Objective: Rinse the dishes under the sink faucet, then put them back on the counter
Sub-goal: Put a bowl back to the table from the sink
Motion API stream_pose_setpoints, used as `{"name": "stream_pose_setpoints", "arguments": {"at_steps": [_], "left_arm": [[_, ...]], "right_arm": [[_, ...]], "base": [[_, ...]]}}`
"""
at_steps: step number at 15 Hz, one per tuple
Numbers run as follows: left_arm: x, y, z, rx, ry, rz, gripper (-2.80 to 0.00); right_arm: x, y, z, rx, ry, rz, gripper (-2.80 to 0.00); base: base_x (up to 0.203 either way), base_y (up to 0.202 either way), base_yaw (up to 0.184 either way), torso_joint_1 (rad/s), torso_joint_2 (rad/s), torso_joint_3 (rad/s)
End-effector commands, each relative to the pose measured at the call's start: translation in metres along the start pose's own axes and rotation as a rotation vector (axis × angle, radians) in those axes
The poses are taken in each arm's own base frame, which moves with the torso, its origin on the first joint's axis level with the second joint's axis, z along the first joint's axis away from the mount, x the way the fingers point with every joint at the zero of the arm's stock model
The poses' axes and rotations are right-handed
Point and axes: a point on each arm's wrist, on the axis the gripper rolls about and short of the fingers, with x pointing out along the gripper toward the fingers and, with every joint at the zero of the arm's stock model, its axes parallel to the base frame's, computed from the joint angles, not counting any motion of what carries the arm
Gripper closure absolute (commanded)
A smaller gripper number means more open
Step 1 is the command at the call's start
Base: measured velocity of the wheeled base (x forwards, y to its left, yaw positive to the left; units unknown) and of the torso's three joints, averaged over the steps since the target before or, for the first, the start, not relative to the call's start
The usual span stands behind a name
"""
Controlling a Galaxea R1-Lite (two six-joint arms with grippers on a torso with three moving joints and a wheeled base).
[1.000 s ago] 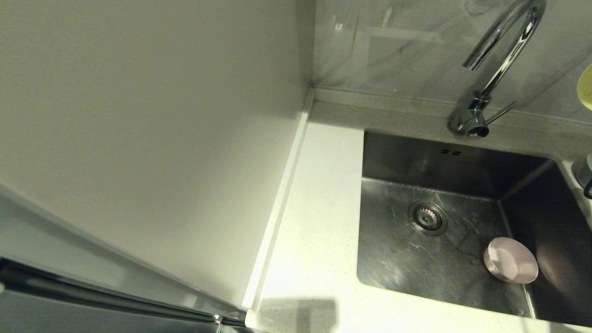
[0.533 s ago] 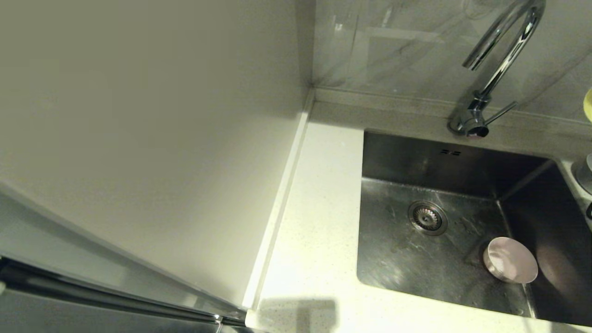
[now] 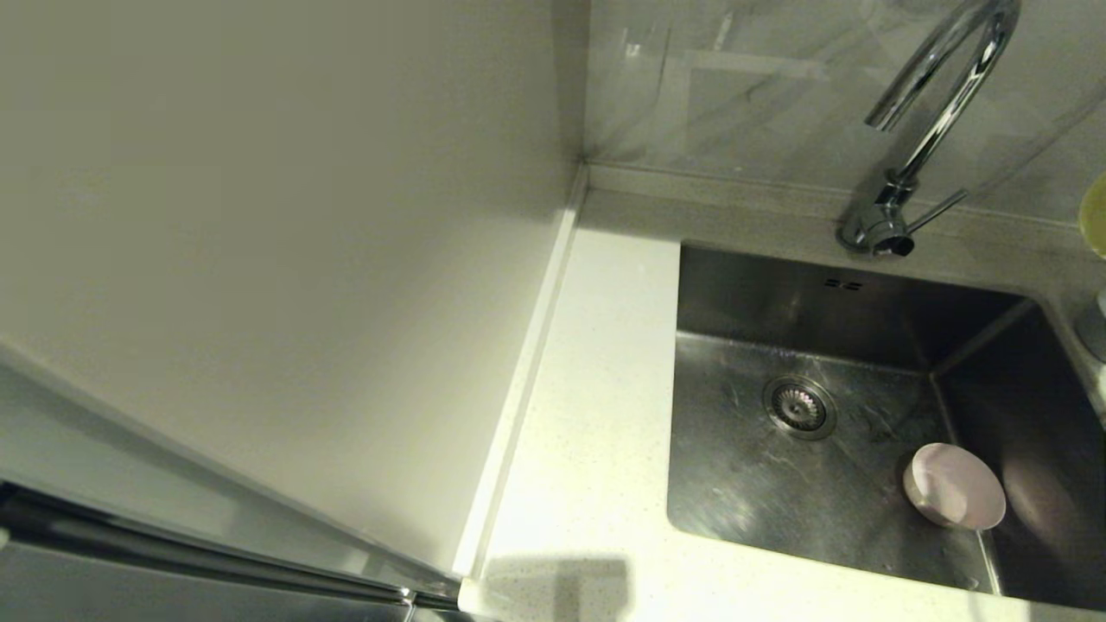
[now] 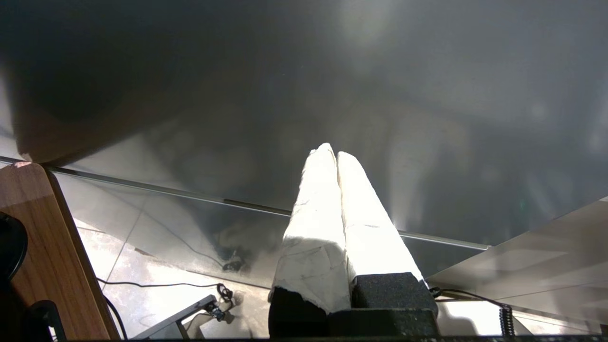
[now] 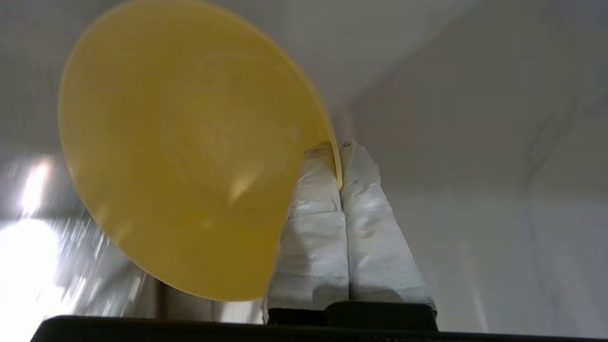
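— Down at the lower right of the head view, what sits in the sink (image 3: 829, 298)?

— One pale pink bowl (image 3: 954, 497), on the steel floor near the basin's right wall, standing upright on its base so its opening faces up. The drain (image 3: 798, 406) lies apart from it, toward the frame's centre.

— And the yellow-green bowl (image 5: 190, 147)?

— Held by the right gripper (image 5: 338, 156) — its fingers are pressed together on the rim, with the bowl's hollow facing the wrist camera. In the head view only a sliver shows, at the right edge.

— The faucet (image 3: 929, 130)?

— Its gooseneck rises from the base behind the sink on the worktop (image 3: 596, 415), spout end curving down toward the frame's left.

— The left gripper (image 4: 336, 154)?

— Fingers closed together, holding nothing, in front of a dark glossy panel.
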Motion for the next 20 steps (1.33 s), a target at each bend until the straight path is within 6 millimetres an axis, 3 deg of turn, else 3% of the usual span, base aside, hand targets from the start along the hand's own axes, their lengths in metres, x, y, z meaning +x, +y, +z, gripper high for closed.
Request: {"name": "stream_pose_setpoints", "arguments": {"at_steps": [1,4,6,8,12,17,20], "left_arm": [[0.0,0.0,-0.001,0.0,0.003,0.0,0.0],[0.0,0.0,-0.001,0.0,0.003,0.0,0.0],[0.0,0.0,-0.001,0.0,0.003,0.0,0.0],[0.0,0.0,-0.001,0.0,0.003,0.0,0.0],[0.0,0.0,-0.001,0.0,0.003,0.0,0.0],[0.0,0.0,-0.001,0.0,0.003,0.0,0.0],[0.0,0.0,-0.001,0.0,0.003,0.0,0.0]], "right_arm": [[-0.011,-0.005,-0.016,0.011,0.512,0.14,0.0],[-0.01,-0.034,-0.035,0.154,0.775,0.153,0.0],[-0.018,-0.047,-0.044,0.224,0.935,0.216,0.0],[-0.013,-0.056,-0.058,0.264,1.03,0.231,0.0],[0.011,-0.062,-0.075,0.272,1.026,0.214,0.0],[0.055,-0.068,-0.084,0.235,0.805,0.14,0.0],[0.062,-0.07,-0.088,0.209,0.785,0.115,0.0]], "base": [[0.0,0.0,0.0,0.0,0.0,0.0],[0.0,0.0,0.0,0.0,0.0,0.0],[0.0,0.0,0.0,0.0,0.0,0.0],[0.0,0.0,0.0,0.0,0.0,0.0],[0.0,0.0,0.0,0.0,0.0,0.0],[0.0,0.0,0.0,0.0,0.0,0.0],[0.0,0.0,0.0,0.0,0.0,0.0]]}}
